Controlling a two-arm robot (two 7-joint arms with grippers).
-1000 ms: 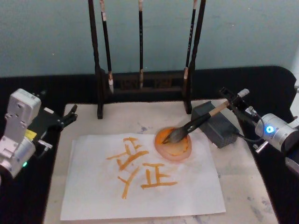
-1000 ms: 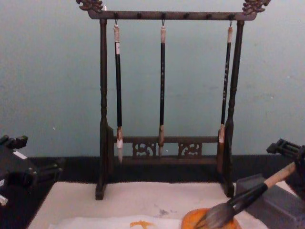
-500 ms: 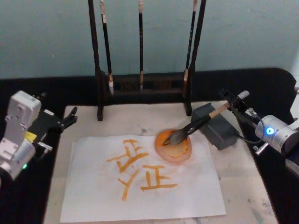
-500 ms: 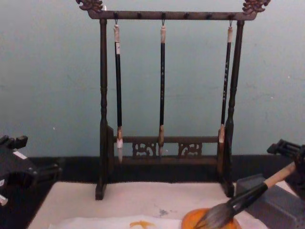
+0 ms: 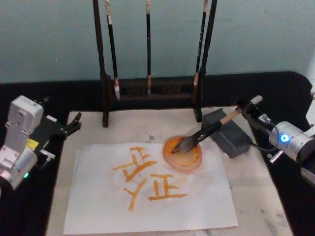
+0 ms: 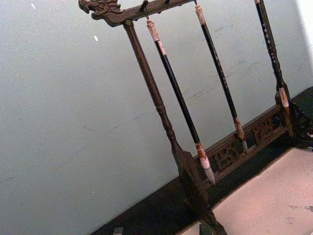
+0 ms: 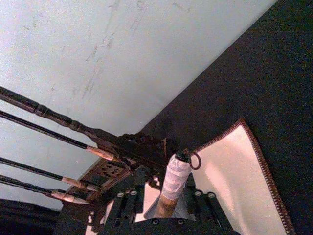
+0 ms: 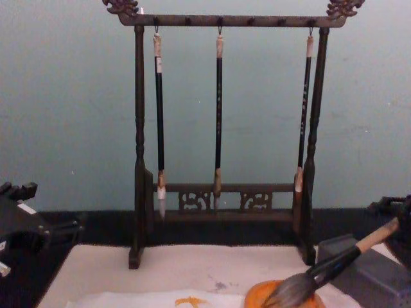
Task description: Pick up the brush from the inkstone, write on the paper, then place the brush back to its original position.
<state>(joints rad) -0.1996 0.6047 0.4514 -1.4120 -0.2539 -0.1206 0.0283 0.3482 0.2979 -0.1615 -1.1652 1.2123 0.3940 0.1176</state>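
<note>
The brush (image 5: 204, 133) lies right of centre: bristles in the shallow dish (image 5: 197, 158) of orange ink on the paper's (image 5: 98, 206) upper right corner, handle propped on the grey block (image 5: 231, 138). We see the right tool (image 5: 246, 107) straddling the handle end, fingers parted, clear of it. The left tool (image 5: 75, 123) sits at the left, fingers spread.

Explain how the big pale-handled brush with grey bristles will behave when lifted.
The big pale-handled brush likely stays stiff along its thick handle; only the bristles should bend. Leaning on the dark grey block, its round handle may roll if nudged.
</note>
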